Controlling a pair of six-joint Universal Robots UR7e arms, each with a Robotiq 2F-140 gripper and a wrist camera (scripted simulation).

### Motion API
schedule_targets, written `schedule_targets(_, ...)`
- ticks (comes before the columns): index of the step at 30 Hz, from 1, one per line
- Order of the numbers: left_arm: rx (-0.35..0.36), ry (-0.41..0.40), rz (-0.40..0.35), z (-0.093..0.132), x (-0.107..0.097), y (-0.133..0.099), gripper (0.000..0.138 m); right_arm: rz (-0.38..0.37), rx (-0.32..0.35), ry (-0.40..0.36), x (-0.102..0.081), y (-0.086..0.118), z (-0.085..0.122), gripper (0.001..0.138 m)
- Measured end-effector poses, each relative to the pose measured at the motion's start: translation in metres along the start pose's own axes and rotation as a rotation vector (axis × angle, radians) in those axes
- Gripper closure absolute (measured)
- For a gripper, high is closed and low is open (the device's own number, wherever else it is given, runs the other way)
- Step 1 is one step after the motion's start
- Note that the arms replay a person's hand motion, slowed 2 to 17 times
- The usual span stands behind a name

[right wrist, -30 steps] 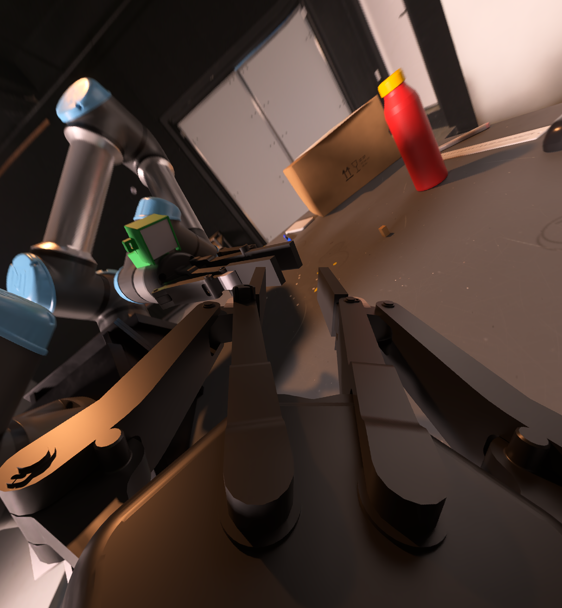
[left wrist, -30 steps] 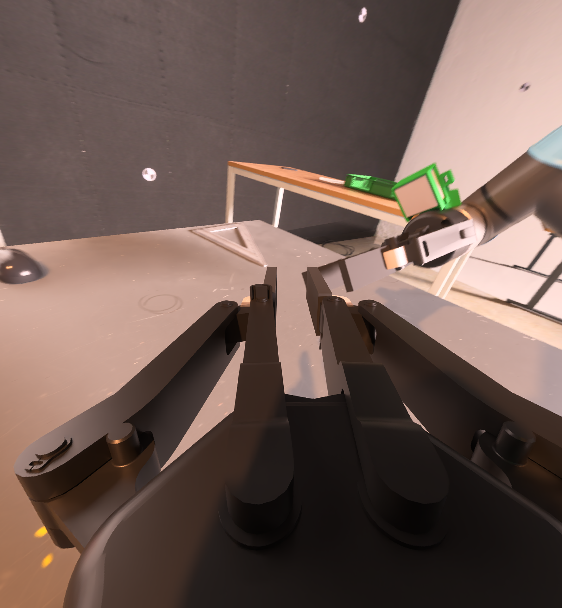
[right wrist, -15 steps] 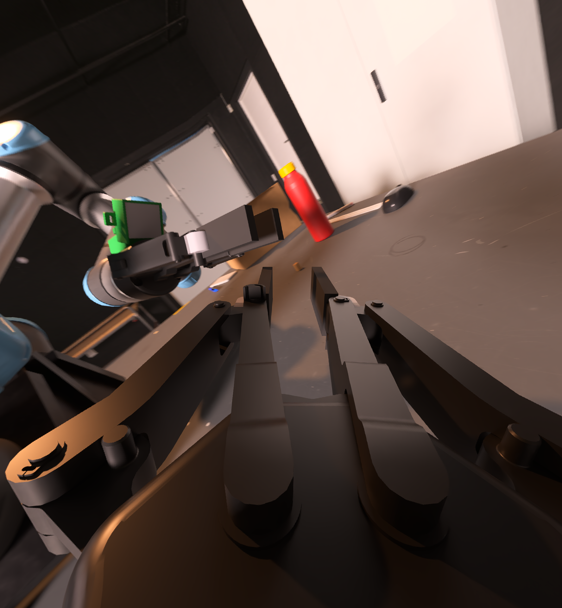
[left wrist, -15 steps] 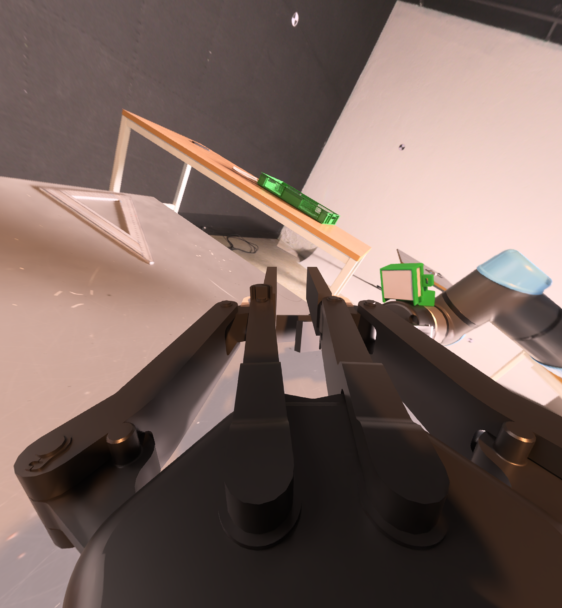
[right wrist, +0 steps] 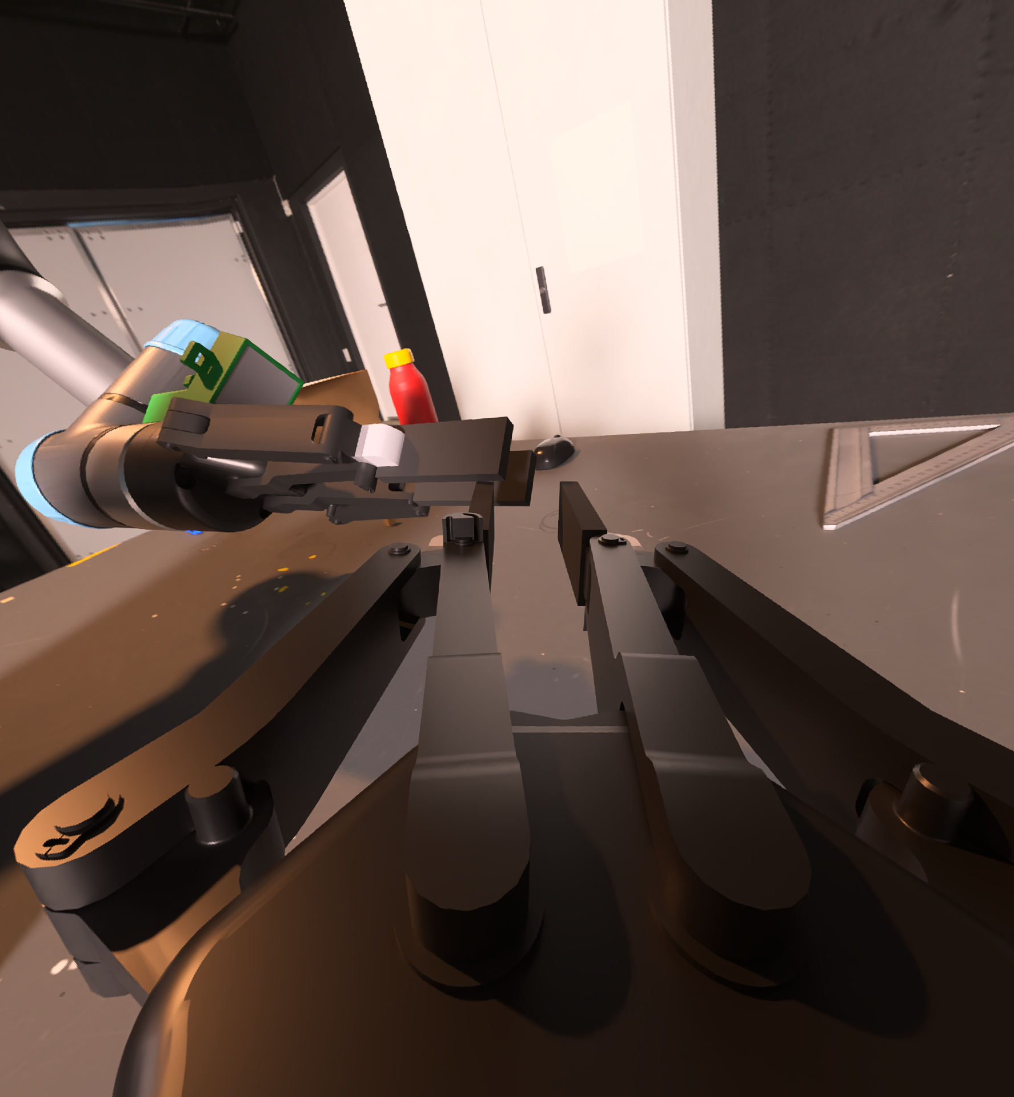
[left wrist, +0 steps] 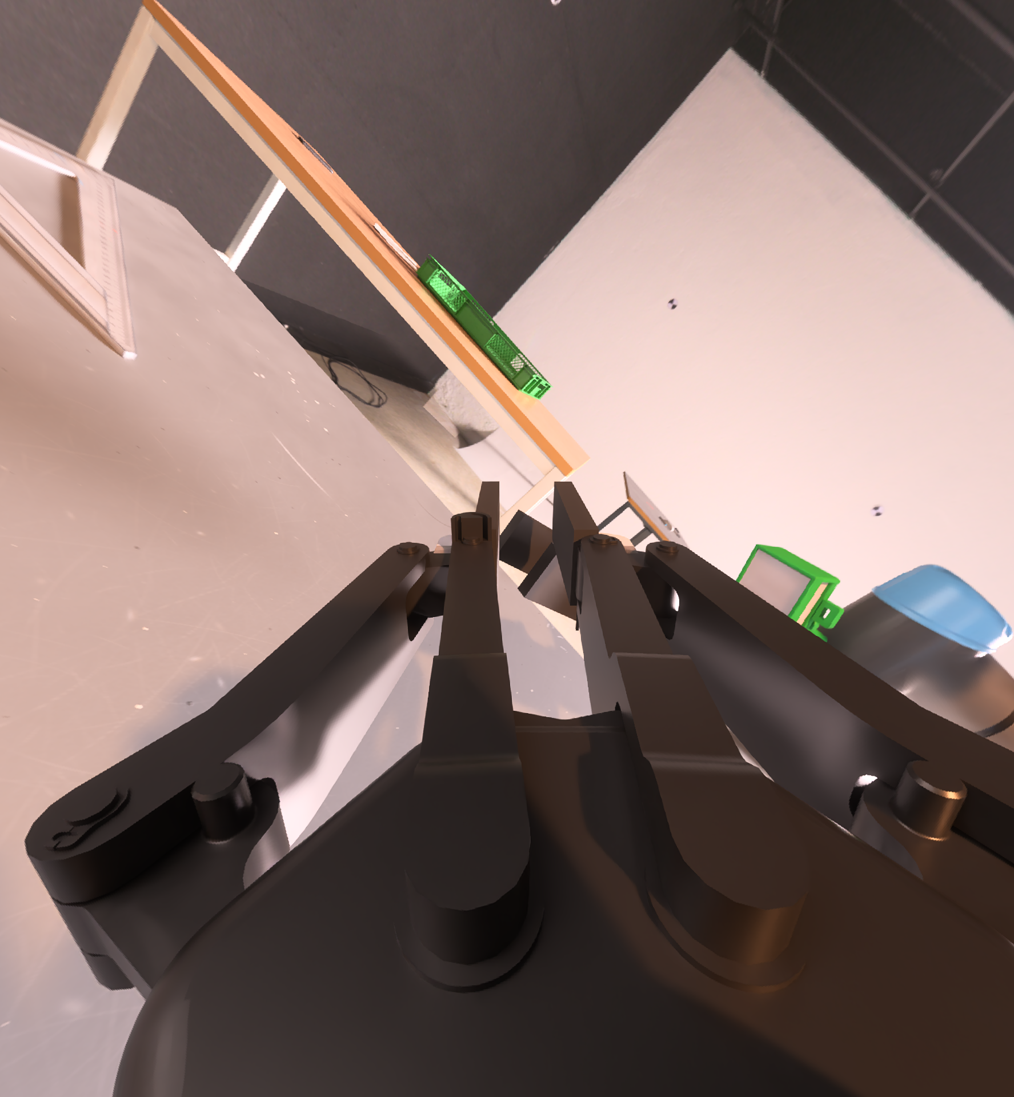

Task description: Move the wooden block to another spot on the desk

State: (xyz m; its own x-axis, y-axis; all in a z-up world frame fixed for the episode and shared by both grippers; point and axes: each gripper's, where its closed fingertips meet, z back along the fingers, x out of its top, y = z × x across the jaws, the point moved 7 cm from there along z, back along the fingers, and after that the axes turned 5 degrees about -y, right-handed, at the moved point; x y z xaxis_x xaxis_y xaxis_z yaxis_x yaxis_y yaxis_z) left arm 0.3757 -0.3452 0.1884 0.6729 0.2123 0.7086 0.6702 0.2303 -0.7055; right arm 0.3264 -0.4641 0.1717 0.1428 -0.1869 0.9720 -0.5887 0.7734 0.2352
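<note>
A small tan wooden block (right wrist: pixel 393 523) appears on the grey desk (right wrist: pixel 789 593), partly hidden under my left gripper; it is not in the left wrist view. My left gripper (left wrist: pixel 525 510) is empty, its fingers nearly together above the desk. In the right wrist view it (right wrist: pixel 492 469) reaches in from the left, just ahead of my right gripper's left fingertip. My right gripper (right wrist: pixel 525 510) is also empty, with only a narrow slit between its fingers. In the left wrist view it (left wrist: pixel 531 561) shows just past the left fingertips.
A metal set square (right wrist: pixel 920 469) lies on the desk at the right, also in the left wrist view (left wrist: pixel 95 285). A red bottle (right wrist: pixel 409 392), a cardboard box (right wrist: pixel 344 389) and a dark mouse (right wrist: pixel 555 448) stand at the far edge. A side table holds a green crate (left wrist: pixel 480 326).
Both wrists have swung and tilted. The left view turned from the mouse toward the side table. The two grippers came close, tip to tip. Neither took hold of anything.
</note>
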Motion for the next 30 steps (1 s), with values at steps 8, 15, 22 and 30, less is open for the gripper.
schedule_targets(8, -0.055, 0.008, 0.112, -0.018, -0.017, -0.004, 0.114, 0.047, -0.04, -0.002, -0.006, 0.004, 0.007, 0.109)
schedule_targets(15, -0.057, 0.007, 0.149, -0.023, -0.027, -0.005, 0.114, 0.087, -0.11, 0.01, -0.014, 0.005, 0.01, 0.106)
schedule_targets(22, -0.081, 0.003, 0.197, -0.025, -0.033, -0.006, 0.114, 0.092, -0.137, 0.013, -0.017, 0.005, 0.015, 0.109)
schedule_targets(30, -0.072, 0.009, 0.162, -0.027, -0.037, -0.005, 0.114, 0.084, -0.186, 0.019, -0.019, 0.003, 0.021, 0.118)
